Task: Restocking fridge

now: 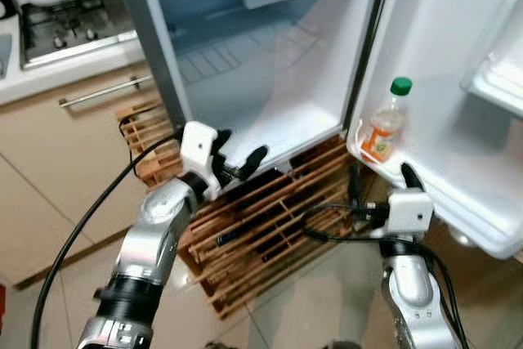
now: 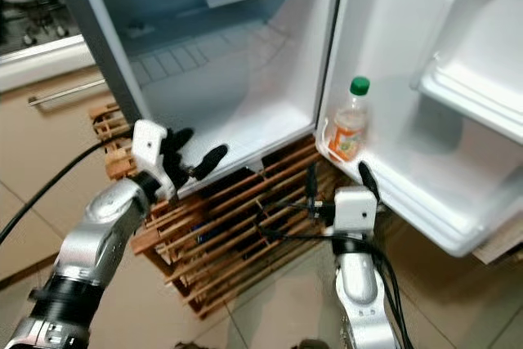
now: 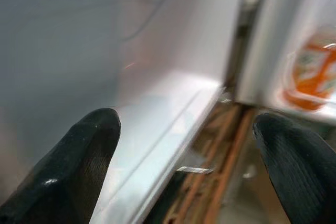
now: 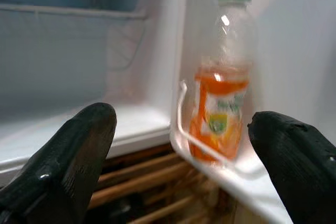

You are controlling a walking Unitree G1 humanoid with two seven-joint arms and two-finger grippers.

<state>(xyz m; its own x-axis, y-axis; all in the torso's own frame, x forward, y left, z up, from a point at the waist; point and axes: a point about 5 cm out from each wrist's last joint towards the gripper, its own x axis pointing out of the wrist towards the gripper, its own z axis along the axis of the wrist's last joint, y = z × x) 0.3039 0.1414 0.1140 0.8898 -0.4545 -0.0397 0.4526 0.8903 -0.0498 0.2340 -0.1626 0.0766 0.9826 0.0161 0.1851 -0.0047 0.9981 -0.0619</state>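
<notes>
Fridge door (image 1: 458, 79) holds an orange-labelled bottle (image 1: 386, 124), print unreadable; both hands released.

No legible text anywhere. Orange-and-white label on bottle (image 4: 220, 106), just ahead of right gripper (image 4: 184, 145) between its spread fingertips, too blurred to read; green emblem at label ctr, no letters or brand made out. No nos. or signs on fridge door (image 1: 441, 71) beyond it.

Open fridge door's bottom shelf (image 1: 458, 194) with one green-capped orange bottle (image 1: 386, 124) upright at its hinge end.
</notes>
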